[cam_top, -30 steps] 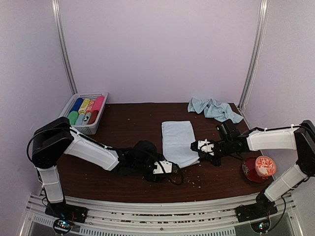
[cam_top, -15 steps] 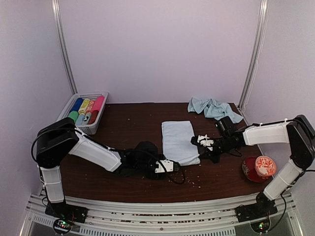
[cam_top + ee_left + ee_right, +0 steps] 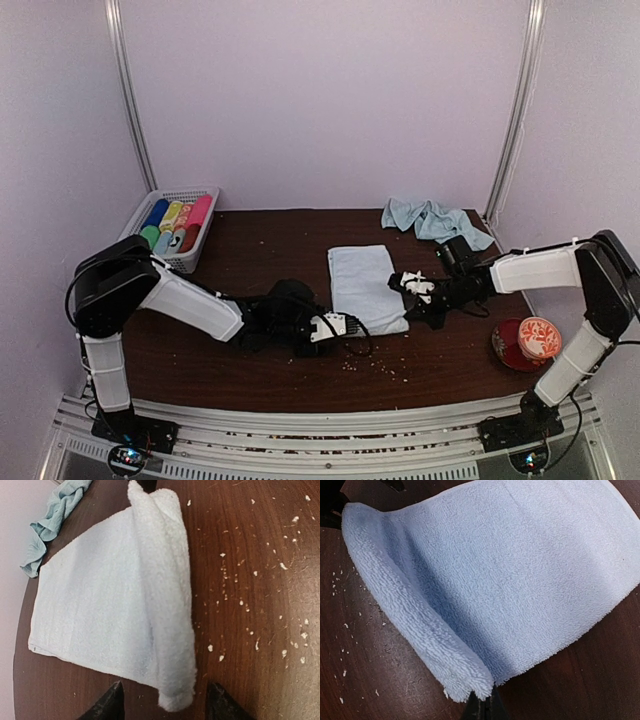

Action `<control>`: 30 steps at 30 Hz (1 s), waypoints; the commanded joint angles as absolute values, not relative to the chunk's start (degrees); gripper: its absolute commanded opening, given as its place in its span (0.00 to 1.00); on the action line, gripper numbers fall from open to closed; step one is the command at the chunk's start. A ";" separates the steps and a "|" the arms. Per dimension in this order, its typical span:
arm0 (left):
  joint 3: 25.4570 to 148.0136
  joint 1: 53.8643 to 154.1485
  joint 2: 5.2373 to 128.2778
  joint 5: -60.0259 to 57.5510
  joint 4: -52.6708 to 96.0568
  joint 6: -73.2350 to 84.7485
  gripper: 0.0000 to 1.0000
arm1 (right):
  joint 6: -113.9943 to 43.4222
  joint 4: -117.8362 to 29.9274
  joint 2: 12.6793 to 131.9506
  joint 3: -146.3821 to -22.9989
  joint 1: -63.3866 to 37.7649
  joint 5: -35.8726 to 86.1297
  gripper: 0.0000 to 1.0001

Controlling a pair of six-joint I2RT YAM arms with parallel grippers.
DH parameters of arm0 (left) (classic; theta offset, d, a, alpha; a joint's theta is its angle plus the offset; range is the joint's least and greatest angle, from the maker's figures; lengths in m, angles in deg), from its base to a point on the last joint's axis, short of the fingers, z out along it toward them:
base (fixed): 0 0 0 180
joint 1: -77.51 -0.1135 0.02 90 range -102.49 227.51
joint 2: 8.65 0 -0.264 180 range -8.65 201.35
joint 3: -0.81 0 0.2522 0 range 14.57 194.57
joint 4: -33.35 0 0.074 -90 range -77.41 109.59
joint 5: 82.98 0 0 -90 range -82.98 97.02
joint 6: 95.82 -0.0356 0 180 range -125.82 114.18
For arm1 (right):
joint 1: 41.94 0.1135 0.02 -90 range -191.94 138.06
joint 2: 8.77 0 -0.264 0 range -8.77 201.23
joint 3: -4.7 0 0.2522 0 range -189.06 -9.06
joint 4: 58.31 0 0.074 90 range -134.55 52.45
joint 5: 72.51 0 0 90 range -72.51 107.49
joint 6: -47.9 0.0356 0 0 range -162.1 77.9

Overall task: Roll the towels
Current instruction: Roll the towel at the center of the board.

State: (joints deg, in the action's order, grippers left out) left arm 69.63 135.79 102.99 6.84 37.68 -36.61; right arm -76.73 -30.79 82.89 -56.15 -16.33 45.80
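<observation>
You're looking at the flat towel [image 3: 362,283] lying mid-table [image 3: 270,240], w/ its near edge curling over into a loose roll (only a first turn). The left gripper [image 3: 165,700] is standing open, its fingers [image 3: 112,705] straddling the roll's L end w/o touching it. The right gripper [image 3: 485,707] is sitting fully closed, tips right at the roll's R corner; can't tell if any cloth is being pinched. The 2nd towel [image 3: 435,220] is lying crumpled at the back R, well apart. Pale crumbs [image 3: 240,602] are littering the wood beside the roll. A basket [image 3: 180,191] holding coloured rolls [image 3: 175,222] is sitting back L.
</observation>
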 commanded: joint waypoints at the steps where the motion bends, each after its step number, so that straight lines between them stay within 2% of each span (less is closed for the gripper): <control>1: 71.57 134.15 100.79 2.88 38.75 -31.36 0.62 | -74.96 -32.08 83.82 -57.75 -16.93 43.24 0.00; 5: 71.65 133.85 99.20 1.88 39.91 -28.28 0.70 | -74.30 -32.44 84.28 -58.01 -16.89 42.62 0.00; 13: 74.55 133.84 99.32 -2.89 39.19 -24.82 0.70 | -73.57 -32.77 85.53 -58.35 -16.89 41.48 0.00; 18: 76.50 133.84 100.87 -4.20 38.08 -23.58 0.61 | -73.42 -32.95 85.72 -58.37 -16.89 41.05 0.00; 25: 80.07 133.86 104.53 -2.76 34.83 -22.51 0.33 | -73.26 -33.12 85.65 -58.36 -16.90 40.87 0.00; 30: 80.79 133.84 105.24 -2.71 34.05 -22.13 0.34 | -73.22 -33.12 85.78 -58.36 -16.98 40.63 0.00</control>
